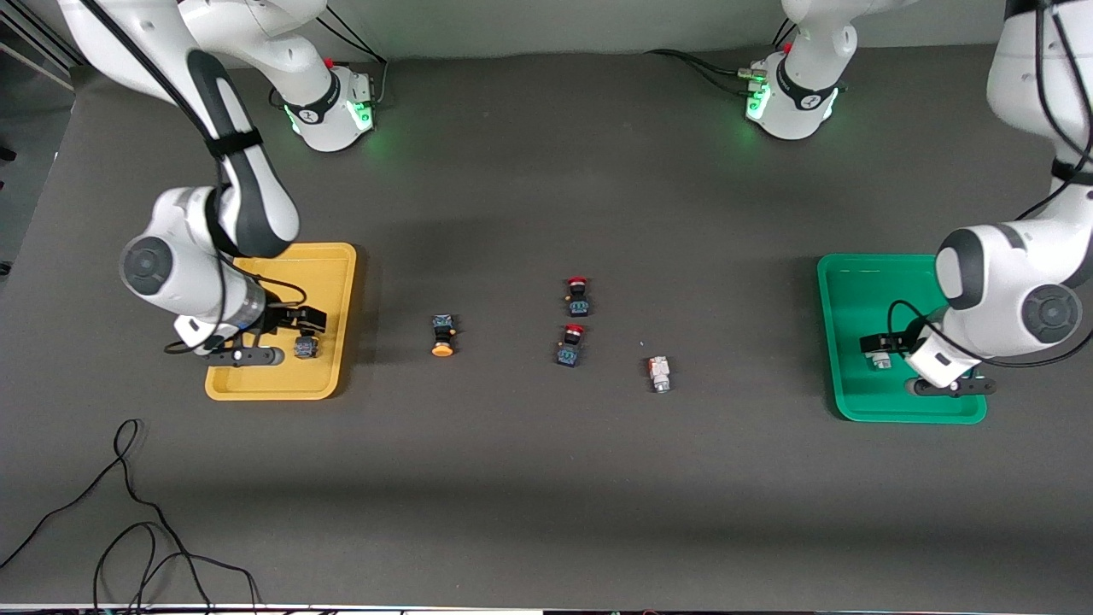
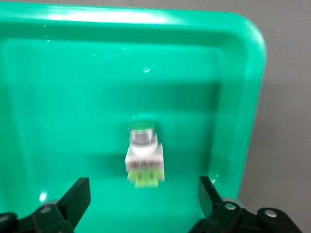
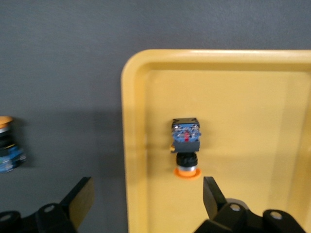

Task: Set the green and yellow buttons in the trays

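On the dark table [image 1: 529, 478], both grippers stood open over their trays, each released button lying just below. I judged lifting straight up safest.

The left gripper [image 2: 144, 201] hung over the green tray [image 2: 243, 73] and its green-topped button [image 2: 143, 153]; the right gripper [image 3: 146, 201] hung over the yellow tray [image 3: 272, 97] and its orange-capped button [image 3: 186, 145].

Four buttons [image 1: 577, 323] stand spaced apart mid-table between the yellow tray [image 1: 346, 282] and the green tray [image 1: 832, 342].

Even overhead light, soft shadows under both arms, glare on green tray [image 2: 146, 19] rim — wrist views slightly blurred
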`<state>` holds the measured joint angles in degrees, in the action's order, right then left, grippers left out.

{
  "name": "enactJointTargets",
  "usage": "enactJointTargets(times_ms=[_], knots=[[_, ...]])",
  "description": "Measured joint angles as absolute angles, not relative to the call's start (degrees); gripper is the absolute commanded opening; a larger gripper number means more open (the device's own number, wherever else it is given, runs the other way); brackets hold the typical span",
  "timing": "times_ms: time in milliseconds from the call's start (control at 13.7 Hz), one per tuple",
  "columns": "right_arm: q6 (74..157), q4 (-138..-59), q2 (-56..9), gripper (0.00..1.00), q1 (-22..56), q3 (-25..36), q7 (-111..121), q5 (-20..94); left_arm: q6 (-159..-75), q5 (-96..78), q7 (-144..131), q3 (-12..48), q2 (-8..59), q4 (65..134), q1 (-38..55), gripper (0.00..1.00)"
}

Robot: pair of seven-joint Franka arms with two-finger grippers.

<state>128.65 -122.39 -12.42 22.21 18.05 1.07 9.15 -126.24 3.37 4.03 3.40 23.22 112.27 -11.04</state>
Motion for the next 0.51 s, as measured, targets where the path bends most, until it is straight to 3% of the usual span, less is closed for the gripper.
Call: enactJointTargets(times_ms=[220,366,513], knots=[[125.6,-119.6,-11.8,1.00,24.3,17.6,-2.2,9.5,-115.5,3.3,3.1,4.1,13.4,110.2,-10.8,0.99],[125.6,-118.2,-12.3,1.00,28.8,17.4,-7.7,9.6,-113.3,3.0,0.9,4.5,8.9,110.2,-8.8,0.99],[125.6,-116.2,-13.6,1.00,33.4,17.2,-13.6,10.2,-114.1,1.1,-3.2,4.8,8.5,110.3,-3.7,0.99]])
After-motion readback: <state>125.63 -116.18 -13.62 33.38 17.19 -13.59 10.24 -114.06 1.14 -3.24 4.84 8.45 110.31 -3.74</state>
